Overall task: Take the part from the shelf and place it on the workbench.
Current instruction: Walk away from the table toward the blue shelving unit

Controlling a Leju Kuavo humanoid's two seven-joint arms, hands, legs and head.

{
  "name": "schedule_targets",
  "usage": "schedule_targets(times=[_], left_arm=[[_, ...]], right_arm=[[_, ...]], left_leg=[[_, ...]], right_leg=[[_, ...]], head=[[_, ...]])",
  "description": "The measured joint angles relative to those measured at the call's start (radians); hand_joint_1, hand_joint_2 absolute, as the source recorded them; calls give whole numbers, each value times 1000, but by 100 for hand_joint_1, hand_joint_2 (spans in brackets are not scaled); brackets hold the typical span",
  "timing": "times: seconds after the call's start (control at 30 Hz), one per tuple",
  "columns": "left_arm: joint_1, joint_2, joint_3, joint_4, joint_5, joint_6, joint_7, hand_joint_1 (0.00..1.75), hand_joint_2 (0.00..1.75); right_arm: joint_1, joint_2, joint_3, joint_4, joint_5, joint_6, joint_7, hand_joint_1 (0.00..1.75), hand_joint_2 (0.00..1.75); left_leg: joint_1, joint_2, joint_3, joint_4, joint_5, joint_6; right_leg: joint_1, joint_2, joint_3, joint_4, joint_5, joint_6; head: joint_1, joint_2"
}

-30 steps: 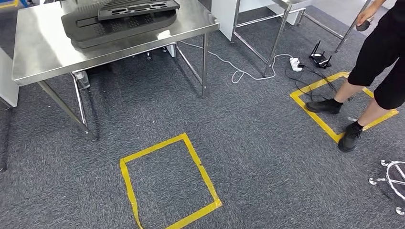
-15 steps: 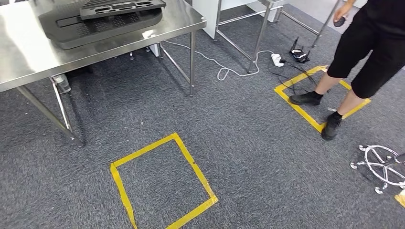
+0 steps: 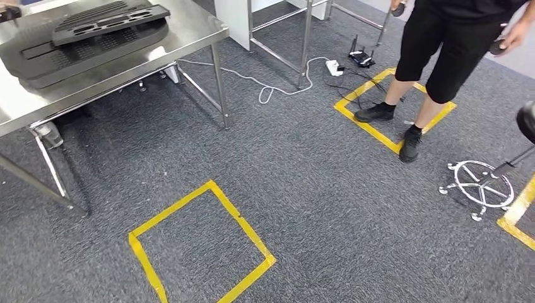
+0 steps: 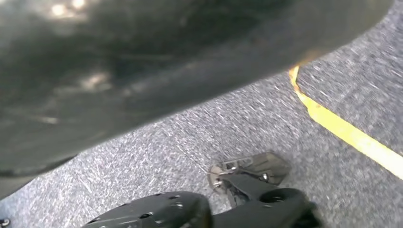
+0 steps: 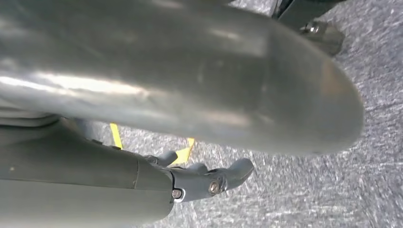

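The two wrist views are mostly blocked by a large smooth dark-grey surface close to the lens, blurred and hard to identify. In the right wrist view the right robot hand (image 5: 209, 180) shows as a grey cover with dark fingers (image 5: 237, 170) reaching out over the carpet (image 5: 294, 194); they look loosely spread with nothing between them. In the left wrist view I cannot make out the left robot hand or tell whether its fingers are apart or together; below the blur there are dark mechanical pieces, carpet and a strip of yellow tape (image 4: 351, 135).

From the head view, the dark part (image 3: 107, 19) lies on a wider dark tray (image 3: 38, 60) on the steel counter (image 3: 183, 31), cut off at the frame's upper left. A yellow tape square (image 3: 195, 249) marks the floor in front. A person (image 3: 441, 57), cut off above the waist, stands in another taped square (image 3: 372, 129), near a wheeled chair base (image 3: 479, 186).
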Motion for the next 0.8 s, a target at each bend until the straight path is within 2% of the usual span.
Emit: schedule_targets(times=[0.03, 0.07, 0.1, 0.13, 0.17, 0.2, 0.27, 0.33, 0.37, 0.43, 0.47, 0.5, 0.53, 0.57, 0.6, 0.63, 0.67, 0.7, 0.73, 0.77, 0.8], left_arm=[[1, 0, 0, 0, 0, 0, 0, 0, 0], [1, 1, 0, 0, 0, 0, 0, 0, 0], [1, 1, 0, 0, 0, 0, 0, 0, 0], [2, 1, 0, 0, 0, 0, 0, 0, 0], [2, 2, 0, 0, 0, 0, 0, 0, 0], [2, 2, 0, 1, 0, 0, 0, 0, 0], [2, 3, 0, 2, 0, -1, 1, 0, 0], [1, 3, 0, 2, 0, 0, 1, 0, 0], [0, 4, 0, 2, 0, 0, 1, 0, 0], [-1, 4, 0, 2, 0, 0, 1, 0, 0], [0, 4, 0, 2, 0, 0, 1, 0, 0], [0, 4, 0, 2, 0, 0, 1, 0, 0], [1, 4, 0, 2, 0, 0, 1, 0, 0], [1, 4, 0, 2, 0, 0, 1, 0, 0], [1, 4, 0, 2, 0, 0, 1, 0, 0], [1, 4, 0, 2, 0, 0, 1, 0, 0], [0, 3, 0, 2, 0, 0, 1, 0, 0], [0, 3, 0, 2, 0, 0, 1, 0, 0], [1, 2, 0, 2, 0, 0, 1, 0, 0], [1, 2, 0, 2, 0, 0, 1, 0, 0], [0, 2, 0, 2, 0, 0, 1, 0, 0]], right_arm=[[0, 1, 0, 0, 0, 0, 0, 0, 0], [1, 1, 0, 0, 0, 0, 0, 0, 0], [2, 1, 0, 0, 0, 0, 0, 0, 0], [2, 1, 0, 0, 0, 0, 0, 0, 0], [2, 1, 0, 0, 1, 0, 0, 0, 0], [2, 1, 0, 0, 2, 0, 0, 0, 0], [1, 1, 0, 0, 3, 0, 0, 0, 0], [4, 1, 0, 0, 4, 0, 0, 0, 0], [7, 1, 0, 1, 4, 0, 0, 0, 0], [7, 1, 0, 1, 4, 0, 0, 0, 0], [6, 1, 0, 1, 4, 0, 0, 0, 0], [3, 2, 0, 1, 5, 0, 0, 0, 0], [2, 2, 0, 1, 5, 0, 0, 0, 0], [3, 2, 0, 1, 5, 0, 0, 0, 0], [4, 2, 0, 1, 5, 0, 0, 0, 0], [5, 1, 0, 1, 5, 0, 0, 0, 0], [5, 0, 0, 1, 5, 0, 0, 0, 0], [3, 0, 0, 1, 5, 0, 0, 0, 0], [1, 0, 0, 1, 5, 0, 0, 0, 0], [-1, 0, 0, 1, 5, 0, 0, 0, 0], [-1, 0, 0, 1, 6, 0, 0, 0, 0]], left_leg=[[1, -6, -26, 56, -21, -3], [2, -8, -40, 84, -23, -5], [4, -10, -37, 75, -5, -8], [7, -13, -17, 30, 28, -10], [12, -27, 13, -36, 64, -12], [16, -46, 41, -98, 88, -13], [19, -72, 68, -162, 104, -8], [12, -61, 67, -166, 103, 7], [10, -52, 67, -168, 106, 16], [11, -31, 66, -174, 111, 33], [10, -19, 65, -174, 111, 38], [9, -6, 64, -174, 111, 42], [7, 6, 63, -174, 110, 43], [6, 19, 63, -174, 110, 43], [6, 30, 63, -174, 110, 43], [5, 41, 63, -174, 109, 43], [5, 51, 64, -174, 109, 42], [2, 60, 66, -174, 107, 39], [0, 68, 67, -173, 105, 34], [-3, 77, 70, -174, 103, 29], [-5, 85, 74, -177, 102, 22]], right_leg=[[1, 11, 0, 0, 0, 0], [1, 23, 0, 1, 0, 0], [0, 36, 1, 2, -1, 0], [-2, 49, 2, 4, -1, 2], [-4, 62, 2, 7, -3, 4], [-2, 74, -1, 14, -6, 10], [1, 94, -12, 21, -9, 24], [-1, 110, -24, 16, -5, 38], [-2, 102, -30, 19, -5, 43], [-1, 57, -62, 74, -33, 44], [0, 30, -92, 134, -60, 41], [1, 14, -129, 206, -90, 39], [1, 9, -162, 270, -113, 38], [1, 7, -181, 307, -123, 42], [1, 4, -179, 304, -117, 48], [2, -2, -154, 258, -98, 55], [3, -16, -114, 184, -72, 61], [5, -40, -75, 110, -48, 62], [8, -58, -44, 55, -30, 58], [12, -69, -31, 27, -20, 51], [15, -70, -31, 20, -14, 42]], head=[[0, 0], [0, 0], [0, 0], [0, 0], [0, 0], [-2, 0], [-3, 0], [-3, 0], [-3, 0], [3, 0], [7, 0], [11, 0], [12, 0], [12, 0], [12, 0], [12, 0], [13, 0], [14, 0], [14, 0], [13, 0], [13, 0]])
